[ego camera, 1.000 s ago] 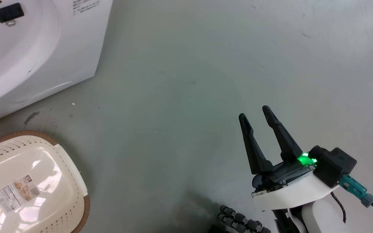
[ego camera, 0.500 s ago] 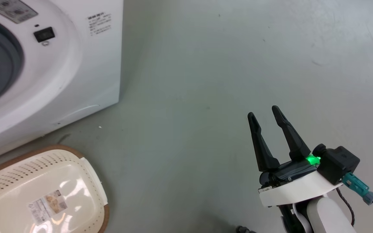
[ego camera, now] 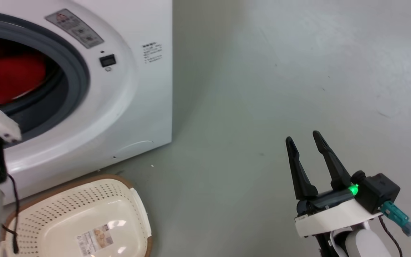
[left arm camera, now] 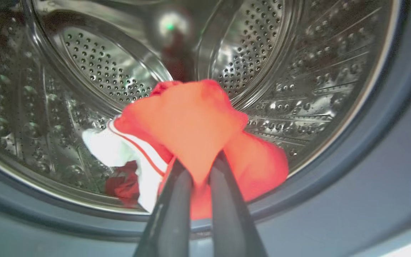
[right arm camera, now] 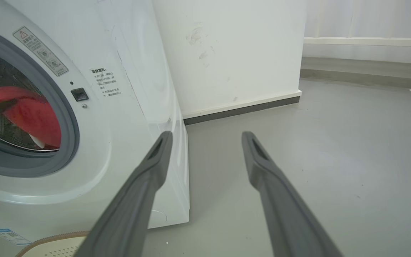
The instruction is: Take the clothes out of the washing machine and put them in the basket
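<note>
Clothes (left arm camera: 191, 125) pinched tight between left tool (left arm camera: 201, 170) fingers, inside washing machine (ego camera: 130, 107); right tool (ego camera: 302, 136) spread, empty.

The washing machine (ego camera: 134, 100) stood at the left, with the basket (ego camera: 66, 198) on the floor (ego camera: 262, 89) just before it, under the porthole. The clothes (left arm camera: 191, 125) lay in the drum, a fold pinched in the left gripper (left arm camera: 200, 178) at the opening. The right gripper (ego camera: 302, 136) hung well apart to the right, above the floor. A wall (right arm camera: 227, 53) rose behind the machine.
</note>
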Available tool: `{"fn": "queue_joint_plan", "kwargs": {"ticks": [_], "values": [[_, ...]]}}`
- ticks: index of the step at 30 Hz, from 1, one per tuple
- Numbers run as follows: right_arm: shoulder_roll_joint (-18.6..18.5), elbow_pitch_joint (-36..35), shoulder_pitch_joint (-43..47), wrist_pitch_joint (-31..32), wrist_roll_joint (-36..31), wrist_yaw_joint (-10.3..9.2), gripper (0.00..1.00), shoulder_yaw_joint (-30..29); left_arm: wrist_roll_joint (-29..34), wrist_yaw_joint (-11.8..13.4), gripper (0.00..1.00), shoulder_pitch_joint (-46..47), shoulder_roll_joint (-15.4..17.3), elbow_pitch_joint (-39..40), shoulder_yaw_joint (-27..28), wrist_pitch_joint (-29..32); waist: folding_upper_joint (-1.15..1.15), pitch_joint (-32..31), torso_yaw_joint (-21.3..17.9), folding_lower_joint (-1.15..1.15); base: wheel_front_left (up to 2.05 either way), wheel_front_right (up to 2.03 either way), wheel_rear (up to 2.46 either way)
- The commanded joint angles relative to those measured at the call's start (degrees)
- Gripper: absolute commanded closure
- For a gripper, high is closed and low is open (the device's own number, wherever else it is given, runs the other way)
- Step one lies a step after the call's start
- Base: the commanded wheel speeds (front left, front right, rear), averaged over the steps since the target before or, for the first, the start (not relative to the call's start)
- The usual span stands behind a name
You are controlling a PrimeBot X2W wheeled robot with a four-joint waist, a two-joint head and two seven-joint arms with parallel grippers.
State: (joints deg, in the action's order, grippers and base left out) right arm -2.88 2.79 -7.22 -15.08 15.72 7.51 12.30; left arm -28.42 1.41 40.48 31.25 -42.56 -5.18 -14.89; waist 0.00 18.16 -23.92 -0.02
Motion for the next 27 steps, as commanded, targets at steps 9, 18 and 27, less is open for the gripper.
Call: {"fn": "queue_joint_plan", "kwargs": {"ticks": [9,18,27], "values": [[0.03,-0.2,2.87,1.37,-2.28,-0.04,0.0,-2.26,0.43,2.4,1.0,-12.81,-4.17,14.9,1.14,-0.44,0.0,-7.97,7.79,0.02,0.0,0.0,0.0],[0.03,-1.68,4.84,3.14,-2.65,-0.04,0.0,-3.69,0.94,6.26,1.0,-24.98,-5.39,30.89,-0.11,2.58,0.0,-10.63,11.18,0.02,0.0,0.0,0.0],[0.03,-2.37,6.87,4.62,-3.49,-0.04,0.0,-3.94,0.75,10.53,1.0,-38.25,-7.16,43.98,-0.73,4.24,0.0,-12.85,13.71,0.02,0.0,0.0,0.0]]}}
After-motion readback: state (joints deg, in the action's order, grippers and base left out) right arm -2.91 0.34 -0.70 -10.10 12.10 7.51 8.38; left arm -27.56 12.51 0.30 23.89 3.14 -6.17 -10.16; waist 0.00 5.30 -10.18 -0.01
